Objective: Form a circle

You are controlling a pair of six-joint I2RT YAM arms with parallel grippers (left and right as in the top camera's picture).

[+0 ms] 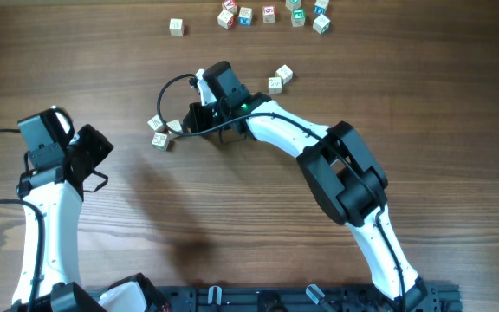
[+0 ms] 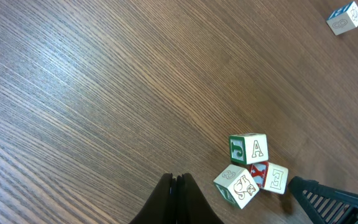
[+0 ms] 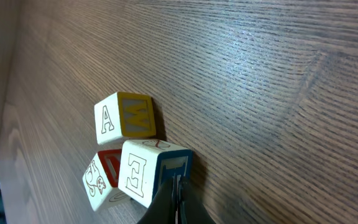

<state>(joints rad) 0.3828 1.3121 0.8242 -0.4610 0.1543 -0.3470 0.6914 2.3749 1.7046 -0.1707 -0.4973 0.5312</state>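
Early stage of circle-forming: the right gripper (image 3: 174, 186), jaws pressed together, rests its tip against the E cube (image 3: 135, 175) of a three-cube cluster (image 1: 163, 132) left of centre (no ring yet), while the left gripper (image 2: 176, 184), likewise closed, hangs apart; the next move probably calls for fetching cubes from the far row (image 1: 269, 14).

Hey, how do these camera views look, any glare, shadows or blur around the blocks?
Overhead: even light, soft arm shadows on the table, far blocks small but sharp. Left wrist: three cubes crisp, pale glare on the wood at upper left. Right wrist: pale sheen on the wood above the cubes, letters sharp, shut right gripper a dark silhouette at the bottom edge.
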